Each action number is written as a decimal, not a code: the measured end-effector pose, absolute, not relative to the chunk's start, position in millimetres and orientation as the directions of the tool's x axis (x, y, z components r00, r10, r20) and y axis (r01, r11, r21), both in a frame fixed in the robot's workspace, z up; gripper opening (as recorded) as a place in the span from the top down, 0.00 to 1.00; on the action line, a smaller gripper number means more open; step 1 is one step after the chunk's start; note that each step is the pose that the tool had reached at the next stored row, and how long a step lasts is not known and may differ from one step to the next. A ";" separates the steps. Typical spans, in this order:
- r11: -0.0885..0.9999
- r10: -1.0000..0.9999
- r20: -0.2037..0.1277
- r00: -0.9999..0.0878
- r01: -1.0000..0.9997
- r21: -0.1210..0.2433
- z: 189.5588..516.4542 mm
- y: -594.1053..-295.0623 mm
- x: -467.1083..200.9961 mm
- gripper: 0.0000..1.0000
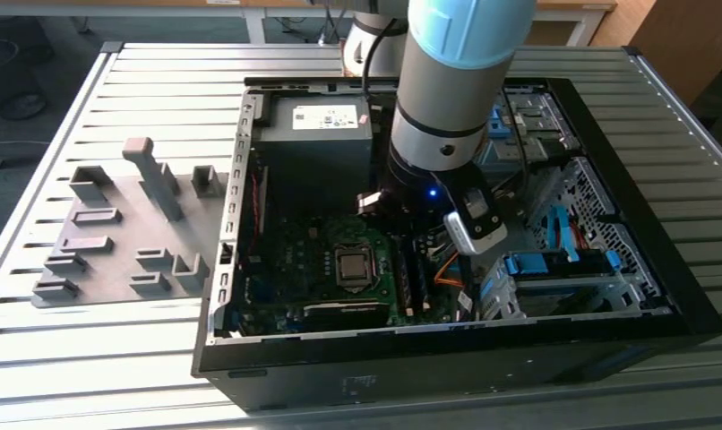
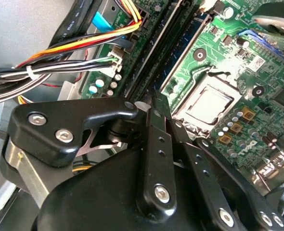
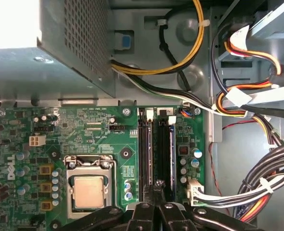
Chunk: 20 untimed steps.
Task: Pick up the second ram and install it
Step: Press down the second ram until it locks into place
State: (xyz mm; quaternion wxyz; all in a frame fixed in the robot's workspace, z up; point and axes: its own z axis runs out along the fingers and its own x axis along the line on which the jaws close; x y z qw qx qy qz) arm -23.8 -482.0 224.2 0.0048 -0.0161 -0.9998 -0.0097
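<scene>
Exterior view: on the slatted worktop (image 1: 158,72) an open computer case (image 1: 648,296) lies on its side beside one grey holder tray (image 1: 110,242), and the single arm (image 1: 457,81) reaches down into the case over the motherboard (image 1: 325,269). First wrist view: the end effector (image 3: 157,185), its two fingers drawn nearly together, is empty just over the near end of the memory slots (image 3: 145,144), beside one CPU socket (image 3: 88,190).
</scene>
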 end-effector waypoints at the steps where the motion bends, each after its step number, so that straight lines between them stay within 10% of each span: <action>1: 0.999 0.032 0.010 -0.999 0.032 0.019 223.4 -482.0 -23.8 0.89; 20: 0.999 0.032 0.010 -0.999 0.032 0.020 223.1 -482.0 -23.9 0.89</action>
